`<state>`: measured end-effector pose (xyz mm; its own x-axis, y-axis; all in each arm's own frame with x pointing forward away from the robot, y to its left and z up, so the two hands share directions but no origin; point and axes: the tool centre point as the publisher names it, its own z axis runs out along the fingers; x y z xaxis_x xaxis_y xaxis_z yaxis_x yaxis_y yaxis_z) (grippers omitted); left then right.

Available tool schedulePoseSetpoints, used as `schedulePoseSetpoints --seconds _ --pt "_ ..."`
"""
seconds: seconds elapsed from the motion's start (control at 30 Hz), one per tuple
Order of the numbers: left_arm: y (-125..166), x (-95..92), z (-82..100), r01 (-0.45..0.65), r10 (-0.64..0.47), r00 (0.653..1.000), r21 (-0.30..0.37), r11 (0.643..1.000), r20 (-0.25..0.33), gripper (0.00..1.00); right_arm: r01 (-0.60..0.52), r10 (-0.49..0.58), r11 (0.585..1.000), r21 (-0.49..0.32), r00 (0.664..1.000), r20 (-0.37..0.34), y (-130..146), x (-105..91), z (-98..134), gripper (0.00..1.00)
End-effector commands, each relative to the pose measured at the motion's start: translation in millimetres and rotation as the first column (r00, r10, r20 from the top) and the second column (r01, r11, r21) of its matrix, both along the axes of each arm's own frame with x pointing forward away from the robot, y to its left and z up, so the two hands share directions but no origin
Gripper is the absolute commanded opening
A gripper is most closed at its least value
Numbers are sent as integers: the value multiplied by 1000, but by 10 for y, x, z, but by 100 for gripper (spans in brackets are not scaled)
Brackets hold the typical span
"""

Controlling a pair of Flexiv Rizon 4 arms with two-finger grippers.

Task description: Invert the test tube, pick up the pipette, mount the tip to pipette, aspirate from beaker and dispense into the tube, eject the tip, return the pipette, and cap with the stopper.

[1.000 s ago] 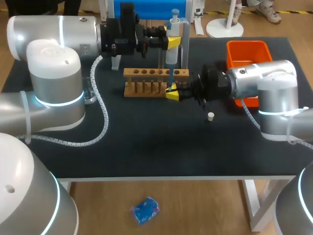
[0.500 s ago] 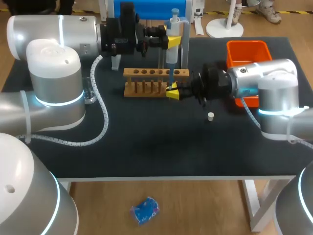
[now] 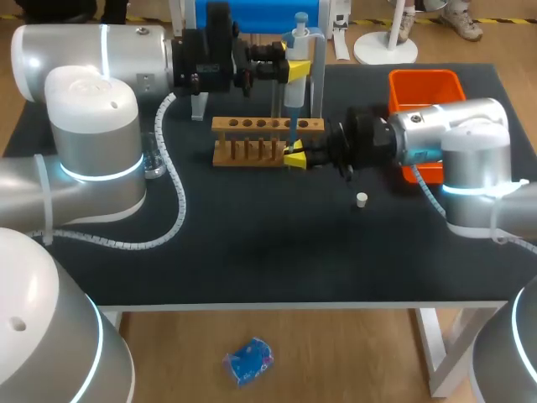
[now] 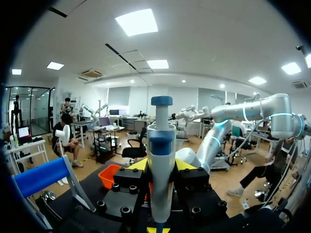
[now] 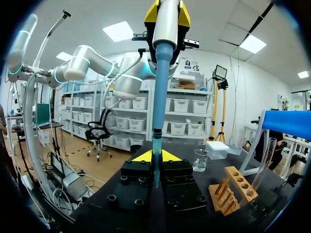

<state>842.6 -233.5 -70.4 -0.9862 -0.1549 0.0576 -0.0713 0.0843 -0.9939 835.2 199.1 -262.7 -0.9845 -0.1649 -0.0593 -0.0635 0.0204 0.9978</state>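
My left gripper (image 3: 295,71) is shut on the white pipette (image 3: 294,50) and holds it upright above the wooden tube rack (image 3: 252,128). The pipette's blue tip (image 5: 159,87) points straight down into the mouth of a clear pipette tip (image 5: 156,145). My right gripper (image 3: 294,156) is shut on that clear tip just in front of the rack's right end. In the left wrist view the pipette (image 4: 160,160) stands between the yellow fingertips (image 4: 140,165). A small white stopper (image 3: 362,200) lies on the mat, in front of my right wrist. The glass beaker (image 5: 199,160) stands to the left of the rack (image 5: 233,191).
An orange bin (image 3: 426,88) sits at the table's back right, behind my right arm. The pipette stand with its blue top (image 3: 252,13) rises at the back, behind the rack. The dark mat (image 3: 252,243) covers the table.
My right gripper with the clear tip has held still. The left arm and pipette have stayed in place.
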Motion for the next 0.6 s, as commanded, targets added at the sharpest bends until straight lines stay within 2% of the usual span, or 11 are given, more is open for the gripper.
schedulePoseSetpoints --seconds 0.03,0.6 --pt "7 -4 -80 4 -4 1000 0 1000 -2 0 0 0 1000 -2 1000 3 -12 14 96 0" --pt "7 -4 -80 4 -4 1000 0 1000 -2 0 12 -12 1000 -7 1000 8 -17 -16 133 0"
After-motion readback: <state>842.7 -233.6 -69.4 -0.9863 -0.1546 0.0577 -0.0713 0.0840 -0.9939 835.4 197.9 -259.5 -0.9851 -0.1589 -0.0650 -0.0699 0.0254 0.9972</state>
